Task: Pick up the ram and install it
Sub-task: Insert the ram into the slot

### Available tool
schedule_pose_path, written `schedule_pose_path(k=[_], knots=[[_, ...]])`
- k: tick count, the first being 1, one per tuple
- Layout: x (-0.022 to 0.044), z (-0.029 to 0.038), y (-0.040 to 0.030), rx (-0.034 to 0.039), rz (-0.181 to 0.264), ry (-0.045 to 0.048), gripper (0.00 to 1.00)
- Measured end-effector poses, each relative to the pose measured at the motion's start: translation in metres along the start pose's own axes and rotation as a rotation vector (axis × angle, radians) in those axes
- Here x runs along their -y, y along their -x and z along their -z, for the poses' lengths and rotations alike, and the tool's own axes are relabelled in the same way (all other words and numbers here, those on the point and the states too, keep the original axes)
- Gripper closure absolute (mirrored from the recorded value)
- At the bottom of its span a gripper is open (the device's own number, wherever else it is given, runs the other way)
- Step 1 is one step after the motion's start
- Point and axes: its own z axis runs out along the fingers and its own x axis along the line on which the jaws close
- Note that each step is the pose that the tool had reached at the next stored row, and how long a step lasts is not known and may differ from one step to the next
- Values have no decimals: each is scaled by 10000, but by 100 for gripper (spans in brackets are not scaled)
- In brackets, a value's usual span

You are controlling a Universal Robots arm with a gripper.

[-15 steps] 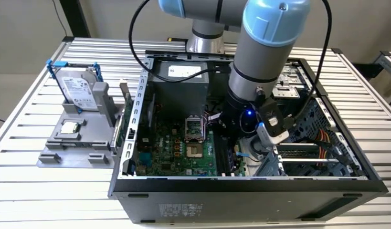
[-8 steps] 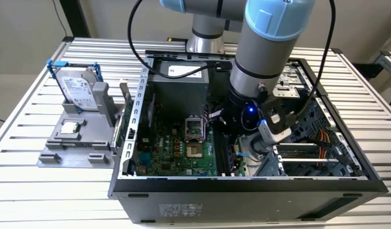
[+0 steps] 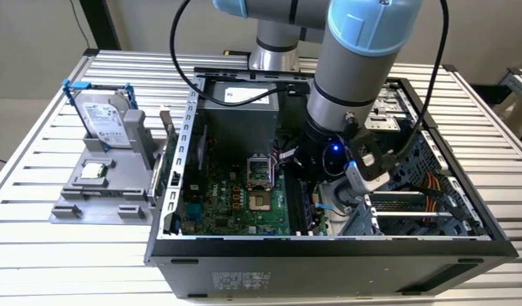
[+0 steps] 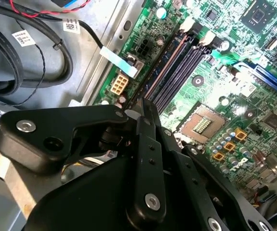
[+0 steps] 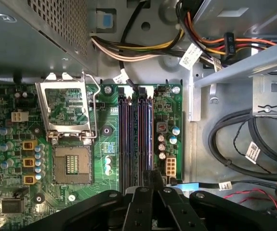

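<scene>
black two-finger hand [image 5: 150, 180] low over long dark memory slots [image 5: 136, 139] | slots run 12–6 from hand | grip state: cannot tell | ram not identifiable

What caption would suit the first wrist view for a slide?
Black gripper poised above the dark memory slots on the green motherboard, beside the open processor socket.

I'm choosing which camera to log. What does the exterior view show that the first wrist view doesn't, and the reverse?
Exterior view adds: the hard drive and the processor chip on the grey stand, beside the computer case on the slatted table. First wrist view adds: the gripper at one end of the memory slots, and the yellow-orange cable bundle. Shared: the empty processor socket and the memory slots.
</scene>
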Motion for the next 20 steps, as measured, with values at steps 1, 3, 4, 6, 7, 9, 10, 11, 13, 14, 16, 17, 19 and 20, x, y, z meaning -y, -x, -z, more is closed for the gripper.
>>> schedule_pose_path(k=[1, 3, 4, 6, 7, 9, 10, 11, 13, 14, 16, 17, 19, 20], knots=[[2, 0, 0, 0, 3, -1, 100], [4, 0, 0, 0, 9, 0, 100], [6, 0, 0, 0, 12, 0, 100], [7, 0, 0, 0, 18, 1, 100], [7, 0, 0, -1, 21, 1, 100], [7, 0, 0, 0, 27, 1, 100], [7, 0, 0, 0, 30, 1, 100], [7, 0, 0, -1, 33, 1, 100], [7, 0, 0, -1, 53, 1, 100], [7, 0, 0, -1, 87, 2, 100], [7, 0, 0, -3, 205, 4, 100], [7, 0, 0, -4, 272, 4, 100], [7, 0, 0, -6, 410, 6, 100], [7, 0, 0, -8, 485, 7, 100]])
